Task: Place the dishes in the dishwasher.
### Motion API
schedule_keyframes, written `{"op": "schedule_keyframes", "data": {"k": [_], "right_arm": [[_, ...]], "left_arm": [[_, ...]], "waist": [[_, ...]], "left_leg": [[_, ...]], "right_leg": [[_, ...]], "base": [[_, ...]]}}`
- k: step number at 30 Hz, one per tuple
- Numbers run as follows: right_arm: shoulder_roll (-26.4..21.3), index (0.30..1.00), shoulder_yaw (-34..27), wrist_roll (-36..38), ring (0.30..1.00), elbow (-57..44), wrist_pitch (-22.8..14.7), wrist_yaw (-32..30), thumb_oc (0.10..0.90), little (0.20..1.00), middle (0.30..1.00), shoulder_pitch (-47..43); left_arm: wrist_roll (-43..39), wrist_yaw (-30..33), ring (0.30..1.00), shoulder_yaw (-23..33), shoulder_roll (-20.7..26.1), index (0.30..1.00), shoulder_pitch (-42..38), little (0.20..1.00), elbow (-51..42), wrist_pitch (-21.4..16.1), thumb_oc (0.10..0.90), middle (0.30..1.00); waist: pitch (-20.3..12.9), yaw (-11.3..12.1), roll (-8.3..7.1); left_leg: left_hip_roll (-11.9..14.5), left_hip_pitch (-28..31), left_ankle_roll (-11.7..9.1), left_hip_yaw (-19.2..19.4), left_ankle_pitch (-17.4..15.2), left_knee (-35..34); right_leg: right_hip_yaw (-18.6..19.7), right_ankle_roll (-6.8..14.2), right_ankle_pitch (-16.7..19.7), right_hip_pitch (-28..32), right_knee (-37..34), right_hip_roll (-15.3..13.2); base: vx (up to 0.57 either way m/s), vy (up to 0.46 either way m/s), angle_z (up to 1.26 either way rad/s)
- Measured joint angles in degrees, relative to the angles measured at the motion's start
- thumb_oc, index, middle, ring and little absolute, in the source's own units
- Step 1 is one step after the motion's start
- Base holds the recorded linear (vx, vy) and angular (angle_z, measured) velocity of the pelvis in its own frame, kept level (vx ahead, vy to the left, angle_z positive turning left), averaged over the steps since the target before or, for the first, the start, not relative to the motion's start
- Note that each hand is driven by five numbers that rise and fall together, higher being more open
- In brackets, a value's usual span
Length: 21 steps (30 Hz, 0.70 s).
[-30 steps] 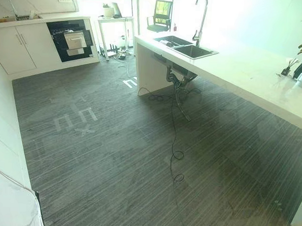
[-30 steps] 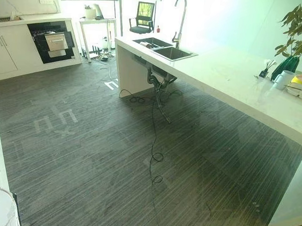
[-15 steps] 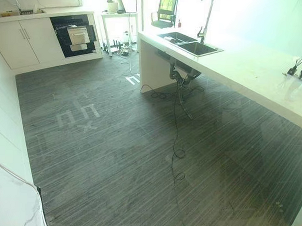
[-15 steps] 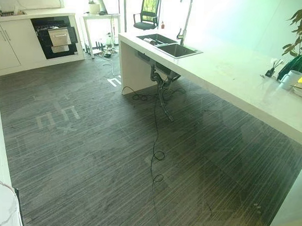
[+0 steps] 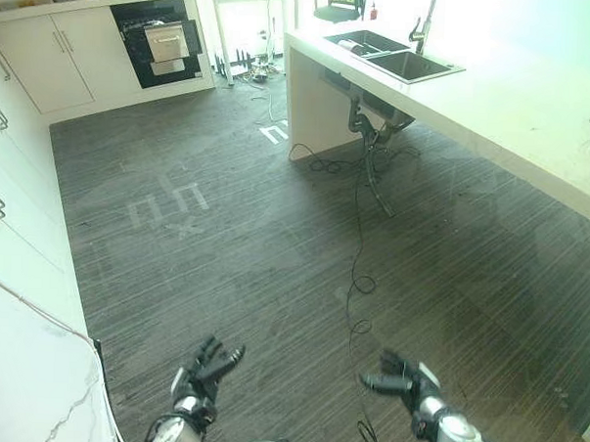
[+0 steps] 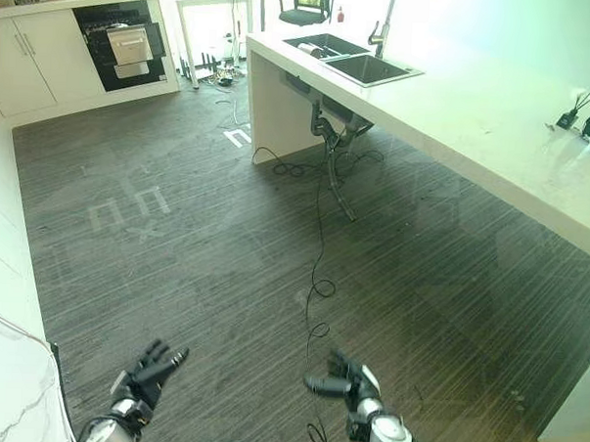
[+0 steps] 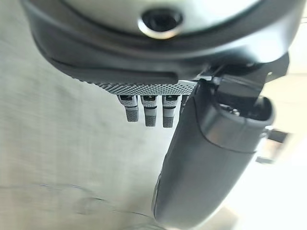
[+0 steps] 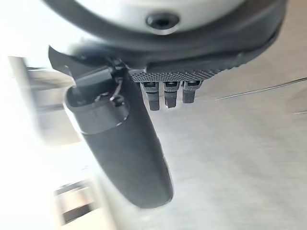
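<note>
Dishes sit in the sink on the far tabletop; the dishwasher stands open across the floor. Our left robot hand and right robot hand hang spread, empty; we judge nothing loaded yet.

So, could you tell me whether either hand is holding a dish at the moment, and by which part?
Nothing is held. The left hand and the right hand are both open with fingers straight, empty, above the dark floor.
</note>
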Motion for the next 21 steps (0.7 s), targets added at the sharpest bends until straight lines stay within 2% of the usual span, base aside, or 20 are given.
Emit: {"op": "schedule_keyframes", "data": {"k": [1, 4, 5, 6, 8, 9, 10, 12, 13, 14, 15, 16, 17, 18, 19, 20, 21], "right_arm": [[0.1, 0.900, -1.3, -0.1, 0.900, 0.2, -1.0, 0.0, 0.800, 0.900, 0.900, -0.5], [-1.7, 0.900, -2.3, -0.6, 0.900, 1.4, -1.1, 0.7, 0.800, 0.900, 0.900, 0.4], [-2.4, 0.900, -2.2, -0.7, 0.900, 0.5, -1.0, 1.2, 0.800, 0.900, 0.900, 0.6], [-2.7, 0.900, -2.2, -0.6, 0.900, -0.7, -1.0, 1.4, 0.800, 0.900, 0.900, 0.6], [-3.4, 0.900, -2.4, -0.6, 0.900, -4.1, -2.1, 2.6, 0.800, 0.900, 0.900, 0.8], [-3.8, 0.900, -2.6, -0.7, 0.900, -5.1, -3.0, 3.2, 0.800, 0.900, 0.900, 0.9], [-4.1, 0.900, -3.9, -0.8, 0.900, -6.0, -3.8, 3.5, 0.800, 0.900, 0.900, 0.5], [-4.8, 0.900, -5.3, -0.8, 0.900, -7.9, -3.8, 4.3, 0.800, 0.900, 0.900, 2.6], [-5.6, 0.900, -6.2, -0.8, 0.900, -10.4, -4.1, 5.2, 0.800, 0.900, 0.900, 4.7], [-6.7, 0.900, -6.3, -0.9, 0.900, -10.2, -4.3, 6.4, 0.800, 0.900, 0.900, 6.7], [-7.3, 0.900, -6.3, -0.8, 0.900, -10.3, -4.4, 6.7, 0.800, 0.900, 0.900, 7.7], [-8.3, 0.900, -6.5, -0.8, 0.900, -10.9, -4.4, 6.8, 0.800, 0.900, 0.900, 8.5], [-8.9, 0.900, -6.9, -0.8, 0.900, -11.1, -4.4, 6.8, 0.800, 0.900, 0.900, 8.9], [-8.6, 0.900, -7.4, -0.7, 0.900, -11.1, -4.3, 6.6, 0.800, 0.900, 0.900, 9.2], [-8.3, 0.900, -7.5, -0.7, 0.900, -11.3, -4.2, 6.5, 0.800, 0.900, 0.900, 9.5], [-7.5, 0.900, -7.5, -0.8, 0.900, -12.2, -4.0, 6.4, 0.800, 0.900, 0.900, 9.8], [-5.7, 0.900, -7.3, -0.8, 0.900, -14.5, -4.0, 5.7, 0.800, 0.900, 0.900, 9.8]], "left_arm": [[0.0, 0.2, 0.900, 0.2, 0.2, 0.900, -0.2, 0.900, -0.2, -1.7, 0.800, 0.900], [-0.5, 1.6, 0.900, -0.1, 0.0, 0.900, 1.0, 0.900, -1.4, -2.2, 0.800, 0.900], [-0.7, 2.1, 0.900, 0.0, 0.0, 0.900, 2.0, 0.900, -3.0, -2.5, 0.800, 0.900], [-0.9, 2.4, 0.900, 0.0, 0.1, 0.900, 2.8, 0.900, -4.5, -3.0, 0.800, 0.900], [-2.2, 2.3, 0.900, 0.3, 0.3, 0.900, 3.7, 0.900, -7.7, -3.6, 0.800, 0.900], [-2.5, 2.3, 0.900, 0.2, 0.0, 0.900, 3.8, 0.900, -8.4, -3.9, 0.800, 0.900], [-2.9, 2.2, 0.900, -0.4, -0.9, 0.900, 3.2, 0.900, -8.9, -4.0, 0.800, 0.900], [-3.1, 2.4, 0.900, -1.6, -2.4, 0.900, 3.2, 0.900, -10.4, -4.0, 0.800, 0.900], [-3.2, 2.2, 0.900, -2.3, -2.4, 0.900, 4.3, 0.900, -12.5, -4.0, 0.800, 0.900], [-3.2, 2.1, 0.900, -2.1, -2.5, 0.900, 5.6, 0.900, -12.6, -4.3, 0.800, 0.900], [-3.2, 2.1, 0.900, -1.9, -2.4, 0.900, 6.5, 0.900, -12.6, -4.3, 0.800, 0.900], [-3.2, 2.2, 0.900, -1.8, -2.2, 0.900, 7.0, 0.900, -12.6, -4.3, 0.800, 0.900], [-3.3, 2.1, 0.900, -1.8, -2.0, 0.900, 6.8, 0.900, -12.5, -4.2, 0.800, 0.900], [-3.3, 1.9, 0.900, -1.6, -1.5, 0.900, 6.1, 0.900, -12.5, -4.1, 0.800, 0.900], [-3.3, 1.2, 0.900, -1.0, -1.4, 0.900, 5.4, 0.900, -12.5, -4.0, 0.800, 0.900], [-3.3, 0.6, 0.900, -0.5, -1.2, 0.900, 3.7, 0.900, -12.2, -3.6, 0.800, 0.900], [-2.9, -0.2, 0.900, -0.5, -0.8, 0.900, 1.2, 0.900, -12.6, -3.3, 0.800, 0.900]], "waist": [[0.0, -0.1, -0.27], [0.0, -0.4, -0.48], [0.9, 0.2, -1.16], [1.9, 0.4, -2.08], [4.4, 0.4, -3.88], [5.0, 0.4, -3.57], [6.4, -0.1, -0.81], [7.5, -0.3, 1.57], [7.9, 0.0, 2.70], [8.6, 0.1, 2.18], [8.1, 0.2, 2.47], [8.1, 0.0, 1.92], [7.4, 0.0, 2.23], [6.9, -0.1, 1.25], [6.2, -0.1, 0.25], [5.3, -0.2, -0.94], [4.1, -0.6, -1.14]], "left_leg": [[0.3, -0.1, -0.2, 0.1, 0.1, -0.1], [0.9, 0.4, -0.6, 0.5, 0.3, -0.6], [0.9, 2.0, -2.2, 2.6, 1.9, -1.5], [0.8, 2.3, -2.9, 3.9, 4.2, -1.6], [0.4, 0.1, -5.9, 4.4, 7.5, 2.6], [1.0, -0.9, -5.7, 5.0, 7.2, 4.2], [5.3, -3.0, -5.0, 8.6, 4.4, 3.6], [11.2, -9.1, -6.3, 9.7, 3.6, 4.1], [12.9, -10.9, -6.6, 9.2, 4.0, 2.8], [13.4, -11.6, -6.5, 6.6, 4.2, 2.2], [13.1, -11.3, -6.3, 6.6, 4.1, 2.8], [12.2, -11.1, -5.6, 6.8, 3.7, 2.7], [11.1, -10.1, -3.7, 8.6, 3.0, 3.3], [9.0, -9.3, -1.1, 8.5, 4.5, 2.9], [7.3, -8.3, 0.1, 8.5, 5.4, 2.9], [5.2, -7.1, 1.4, 8.3, 6.3, 3.4], [3.2, -6.2, 3.0, 7.4, 4.5, 3.6]], "right_leg": [[0.0, -0.3, -0.2, -0.3, 0.3, 0.2], [0.3, -1.1, -0.5, -0.5, 0.6, 0.7], [1.2, -1.4, -1.1, -0.5, 1.3, 0.8], [1.6, -1.2, -1.6, -0.3, 1.7, 0.4], [1.7, -2.5, -2.2, -0.6, 2.1, -1.4], [1.2, -3.1, -2.1, -0.5, 1.8, -1.3], [0.0, -3.4, -2.9, -0.2, 1.7, 0.7], [-0.2, -3.3, -3.5, 0.0, 1.5, 2.9], [-0.8, -3.8, -3.8, 0.7, 1.5, 3.7], [0.0, -2.5, -5.1, 3.3, 1.6, 3.6], [0.3, -2.2, -5.7, 4.3, 1.5, 3.1], [0.8, -1.3, -6.3, 5.3, 1.3, 2.7], [1.2, 0.0, -6.8, 6.1, 1.3, 1.7], [1.5, 1.8, -6.9, 7.6, 0.7, 0.3], [1.4, 3.3, -6.8, 9.5, -0.5, -0.9], [1.2, 4.7, -6.0, 11.0, 0.0, -2.5], [0.9, 5.0, -2.5, 11.4, 1.9, -4.3]], "base": [[0.08, -0.158, -0.03], [0.15, -0.191, -0.13], [0.08, -0.109, -0.24], [0.08, -0.076, -0.19], [0.12, 0.051, 0.06], [0.19, 0.153, 0.38], [0.40, 0.374, 0.38], [0.38, 0.383, 0.39], [0.27, 0.263, 0.08], [0.36, 0.359, -0.21], [0.31, 0.318, -0.37], [0.35, 0.356, -0.38], [0.32, 0.315, -0.25], [0.33, 0.315, -0.11], [0.34, 0.310, 0.13], [0.31, 0.304, 0.49], [0.22, 0.214, 0.63]]}}
